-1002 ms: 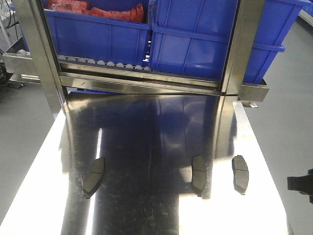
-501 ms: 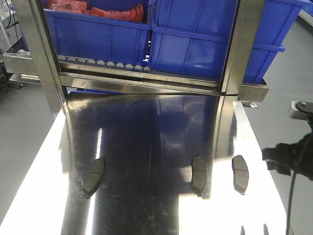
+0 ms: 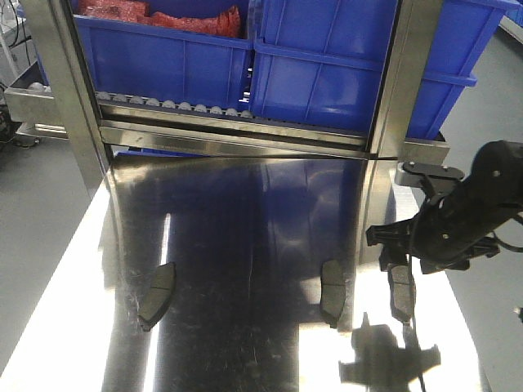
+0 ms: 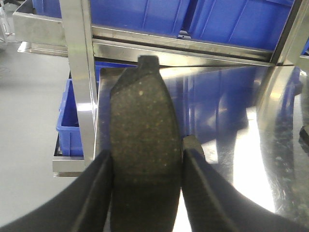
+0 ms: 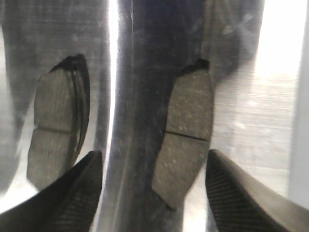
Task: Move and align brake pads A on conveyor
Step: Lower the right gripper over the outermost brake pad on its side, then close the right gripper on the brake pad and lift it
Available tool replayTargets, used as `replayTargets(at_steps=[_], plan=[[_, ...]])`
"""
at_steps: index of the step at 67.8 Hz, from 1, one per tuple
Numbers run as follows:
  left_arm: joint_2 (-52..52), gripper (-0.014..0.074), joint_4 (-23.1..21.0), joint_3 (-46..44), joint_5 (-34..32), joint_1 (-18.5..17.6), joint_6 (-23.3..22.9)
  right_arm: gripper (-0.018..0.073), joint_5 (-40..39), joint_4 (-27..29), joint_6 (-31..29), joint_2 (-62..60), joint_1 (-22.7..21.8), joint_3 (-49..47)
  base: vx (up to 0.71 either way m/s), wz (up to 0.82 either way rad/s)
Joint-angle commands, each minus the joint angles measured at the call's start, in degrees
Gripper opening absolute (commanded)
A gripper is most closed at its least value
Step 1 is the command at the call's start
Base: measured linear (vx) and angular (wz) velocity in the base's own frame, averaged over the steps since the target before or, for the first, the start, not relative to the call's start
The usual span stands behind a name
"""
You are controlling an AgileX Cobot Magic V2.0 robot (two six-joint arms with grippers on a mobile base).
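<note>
Brake pad (image 5: 186,135) lies between spread right fingers (image 5: 241,193)

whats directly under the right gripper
A brake pad lies flat on the steel table, between the jaws of the open right gripper. In the front view the right arm covers its far end.

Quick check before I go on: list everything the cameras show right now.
Brake pads on table: three, dark grey, spaced across the steel table.
Held brake pad: one, dark grey, between the left jaws.
Bins: at least three, blue, on the roller rack behind the table; the left one holds red parts.
Left gripper: black, shut on the pad.
Right gripper: black, jaws open over the rightmost pad.
</note>
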Motion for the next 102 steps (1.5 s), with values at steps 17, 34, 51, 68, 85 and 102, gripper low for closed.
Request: replayTargets(at_steps=[17, 34, 51, 68, 85, 102], plan=[[0.6, -0.0006, -0.6, -1.5, -5.2, -0.2, -0.6, 0.0461, 2.5, -6.2, 5.7, 4.8, -0.2, -5.1, 0.0, 0.0], [0.6, -0.0006, -0.6, -1.5, -5.2, -0.2, -0.6, 0.0461, 2.6, -6.9, 6.8, 5.9, -0.1, -5.5, 0.0, 0.0], [0.6, -0.0006, -0.6, -1.5, -5.2, -0.2, -0.6, 0.0461, 3.8, -6.9, 7.0, 8.3, -0.1, -7.7, 0.0, 0.0], [0.6, -0.0006, -0.6, -1.5, -5.2, -0.2, -0.6, 0.0453, 7.4, -7.0, 6.9, 11.4, -0.1, -8.9, 0.0, 0.0], [0.6, -0.0006, -0.6, -1.5, -5.2, -0.2, -0.6, 0.0265, 6.9, -7.1, 6.8, 11.2, -0.1, -8.8, 0.0, 0.0], [0.6, -0.0006, -0.6, -1.5, -5.2, -0.2, -0.6, -0.0015, 4.7, -7.4, 6.1, 8.9, -0.1, -8.7, 0.0, 0.0]])
